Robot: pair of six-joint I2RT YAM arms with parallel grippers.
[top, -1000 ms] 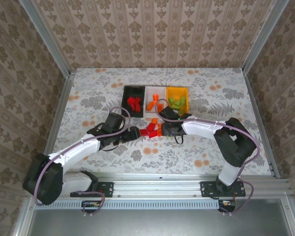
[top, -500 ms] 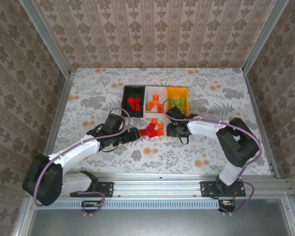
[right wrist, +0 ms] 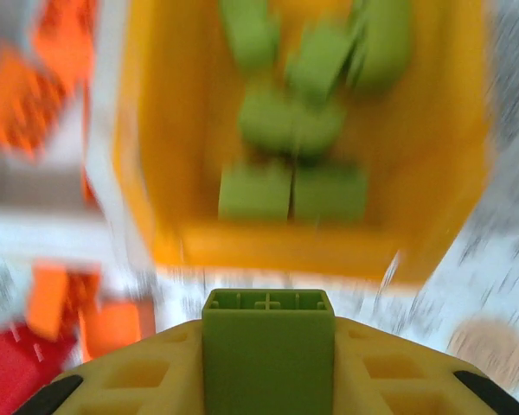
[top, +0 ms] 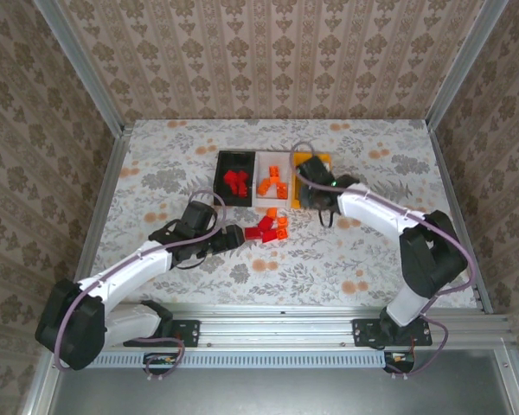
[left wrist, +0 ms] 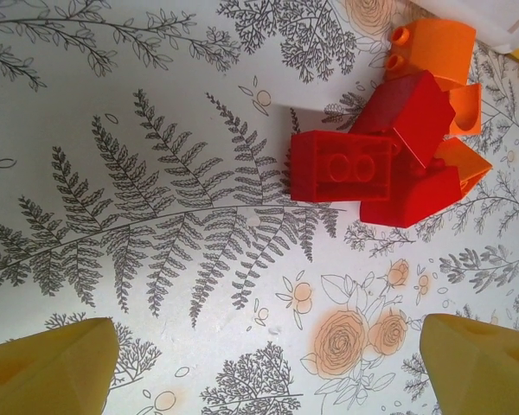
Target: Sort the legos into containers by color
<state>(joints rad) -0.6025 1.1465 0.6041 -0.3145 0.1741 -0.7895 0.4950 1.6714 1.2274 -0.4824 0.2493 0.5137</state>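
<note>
a table (top: 173,147) covers the floor of a booth, under a white cloth (left wrist: 156,216) printed with grey ferns and orange roses. beige damask wallpaper lines the back wall (top: 277,56) at 12 o'clock, the left wall (top: 35,173) at 9 and the right wall (top: 502,156) at 3. slanting metal posts (top: 82,65) mark the back corners at 11 and 1. a metal rail (top: 277,333) runs along 6 o'clock, a grey panel (top: 277,389) just below it. the light is even and soft.
</note>
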